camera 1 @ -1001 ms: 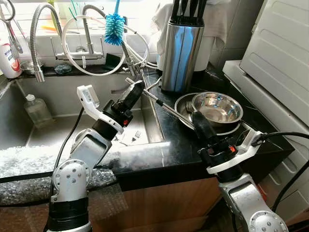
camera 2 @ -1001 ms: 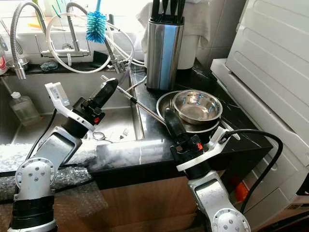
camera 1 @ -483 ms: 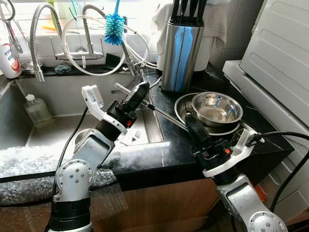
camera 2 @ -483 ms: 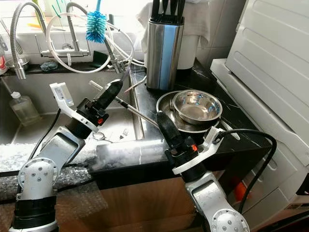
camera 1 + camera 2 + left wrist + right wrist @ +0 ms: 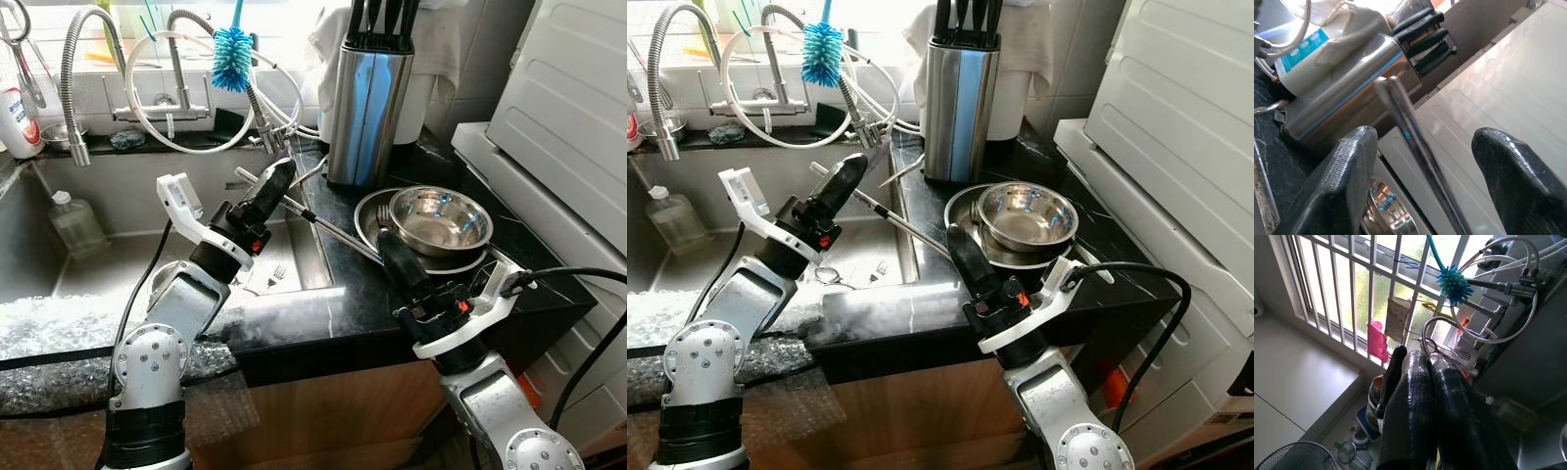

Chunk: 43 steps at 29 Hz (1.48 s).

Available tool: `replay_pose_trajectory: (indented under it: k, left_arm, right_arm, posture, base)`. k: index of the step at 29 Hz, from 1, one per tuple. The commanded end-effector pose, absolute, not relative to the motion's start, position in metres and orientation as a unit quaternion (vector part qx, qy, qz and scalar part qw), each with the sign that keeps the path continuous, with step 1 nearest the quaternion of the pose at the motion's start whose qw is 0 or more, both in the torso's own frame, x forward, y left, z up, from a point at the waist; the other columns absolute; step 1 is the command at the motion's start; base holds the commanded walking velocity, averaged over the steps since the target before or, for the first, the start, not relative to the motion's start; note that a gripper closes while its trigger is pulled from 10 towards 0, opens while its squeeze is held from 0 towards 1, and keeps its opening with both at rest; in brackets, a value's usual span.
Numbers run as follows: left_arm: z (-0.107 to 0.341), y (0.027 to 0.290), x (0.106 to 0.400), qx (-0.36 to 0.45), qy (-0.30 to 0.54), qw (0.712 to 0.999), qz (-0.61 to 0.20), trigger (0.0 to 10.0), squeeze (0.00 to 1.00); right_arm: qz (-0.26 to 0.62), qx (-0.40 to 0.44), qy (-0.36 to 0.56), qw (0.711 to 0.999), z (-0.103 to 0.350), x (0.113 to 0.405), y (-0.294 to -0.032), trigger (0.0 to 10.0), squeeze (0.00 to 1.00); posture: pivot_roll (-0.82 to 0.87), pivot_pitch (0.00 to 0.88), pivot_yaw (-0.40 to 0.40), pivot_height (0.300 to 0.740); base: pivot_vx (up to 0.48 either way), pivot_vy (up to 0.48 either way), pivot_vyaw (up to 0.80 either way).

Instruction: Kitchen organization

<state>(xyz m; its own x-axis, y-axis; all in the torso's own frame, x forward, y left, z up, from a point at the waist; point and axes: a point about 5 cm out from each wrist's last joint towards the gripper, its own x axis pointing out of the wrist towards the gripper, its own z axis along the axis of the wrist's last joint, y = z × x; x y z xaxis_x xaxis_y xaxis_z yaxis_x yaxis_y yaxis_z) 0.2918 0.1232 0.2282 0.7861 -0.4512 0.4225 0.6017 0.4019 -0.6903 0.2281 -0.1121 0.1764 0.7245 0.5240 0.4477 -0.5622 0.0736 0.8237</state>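
Observation:
A long thin metal utensil (image 5: 318,223) slants from the sink's edge toward the steel plate (image 5: 365,210). My right gripper (image 5: 386,240) is shut on its near end, over the black counter beside the plate. Next to the shut fingers (image 5: 1425,396), a dark handle (image 5: 1392,377) shows in the right wrist view. My left gripper (image 5: 281,174) is open at the utensil's far end, above the sink's right edge. In the left wrist view the rod (image 5: 1410,142) runs between the spread fingertips (image 5: 1352,161) without touching them. A steel bowl (image 5: 441,217) sits on the plate.
A steel knife block (image 5: 367,98) stands behind the plate. A white appliance (image 5: 568,108) borders the counter on the right. The sink (image 5: 98,264) holds a fork (image 5: 276,276) and a plastic bottle (image 5: 76,223). Faucet hoses and a blue brush (image 5: 232,46) hang behind it.
My right gripper has held nearly still with the utensil, its far tip still beside my left gripper. The left gripper has stayed near the sink's edge.

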Motion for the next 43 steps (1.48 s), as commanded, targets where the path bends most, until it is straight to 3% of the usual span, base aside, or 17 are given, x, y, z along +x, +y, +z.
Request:
replay_pose_trajectory:
  k: [1, 3, 4, 8, 9, 10, 17, 25, 43]
  left_arm:
    - [0.231, 0.124, 0.293, -0.454, -0.089, 0.83, -0.313, 10.0, 1.0]
    - [0.231, 0.124, 0.293, -0.456, -0.089, 0.828, -0.313, 10.0, 1.0]
    - [0.231, 0.123, 0.294, -0.455, -0.088, 0.83, -0.311, 10.0, 0.0]
    - [0.23, 0.122, 0.294, -0.462, -0.082, 0.829, -0.306, 9.7, 0.0]
    - [0.23, 0.122, 0.294, -0.463, -0.082, 0.828, -0.306, 3.1, 0.0]
    - [0.23, 0.122, 0.294, -0.463, -0.082, 0.828, -0.305, 0.0, 0.0]
    - [0.23, 0.124, 0.297, -0.466, -0.087, 0.832, -0.289, 0.0, 0.0]
    - [0.231, 0.132, 0.301, -0.522, -0.096, 0.806, -0.261, 0.0, 0.0]
    - [0.232, 0.13, 0.298, -0.536, -0.09, 0.793, -0.277, 0.0, 0.0]
  right_arm:
    - [0.379, 0.569, -0.031, 0.729, 0.182, 0.226, -0.113, 10.0, 0.0]
    - [0.379, 0.569, -0.031, 0.729, 0.182, 0.226, -0.113, 10.0, 0.0]
    - [0.379, 0.569, -0.031, 0.729, 0.182, 0.226, -0.113, 10.0, 0.0]
    - [0.378, 0.569, -0.031, 0.73, 0.182, 0.226, -0.113, 10.0, 0.0]
    - [0.379, 0.568, -0.032, 0.73, 0.182, 0.226, -0.113, 10.0, 0.0]
    - [0.378, 0.568, -0.031, 0.73, 0.182, 0.226, -0.113, 10.0, 0.0]
    - [0.377, 0.567, -0.031, 0.731, 0.182, 0.226, -0.114, 10.0, 0.0]
    - [0.37, 0.573, -0.033, 0.731, 0.18, 0.228, -0.115, 10.0, 0.0]
    - [0.361, 0.577, -0.035, 0.731, 0.178, 0.23, -0.116, 10.0, 0.0]
  posture:
    - [-0.14, 0.0, -0.051, 0.74]
    - [-0.15, 0.0, -0.05, 0.74]
    - [-0.15, 0.0, -0.05, 0.74]
    - [-0.15, 0.0, -0.049, 0.74]
    - [-0.15, 0.0, -0.049, 0.74]
    - [-0.15, 0.0, -0.049, 0.74]
    - [-0.15, 0.0, -0.05, 0.74]
    - [-0.15, 0.0, -0.051, 0.74]
    - [-0.15, 0.0, -0.05, 0.74]
  base:
    - [0.0, 0.0, 0.0]
    - [0.0, 0.0, 0.0]
    - [0.0, 0.0, 0.0]
    - [0.0, 0.0, 0.0]
    - [0.0, 0.0, 0.0]
    - [0.0, 0.0, 0.0]
    - [0.0, 0.0, 0.0]
    - [0.0, 0.0, 0.0]
    - [0.0, 0.0, 0.0]
